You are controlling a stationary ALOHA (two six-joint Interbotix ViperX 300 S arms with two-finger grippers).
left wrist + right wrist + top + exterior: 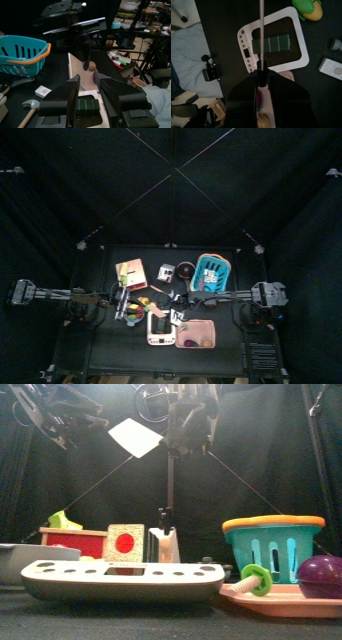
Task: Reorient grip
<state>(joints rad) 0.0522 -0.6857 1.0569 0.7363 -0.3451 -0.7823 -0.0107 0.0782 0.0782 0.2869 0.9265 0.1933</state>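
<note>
Front view shows you a thin, stiff, light white card point(135, 437) pinched edgewise by the right gripper point(171, 446); left jaws spread

I see teal basket point(273, 547) with orange rim; white card point(135, 437); purple ball point(321, 574); red box point(78, 544); white cooktop point(276, 43), dark green block on it; table point(227, 340) black.

I hold a thin, flat white card point(135, 437) pinched edge-on in my right gripper point(178, 442), tilted like a diamond high above the table.
</note>
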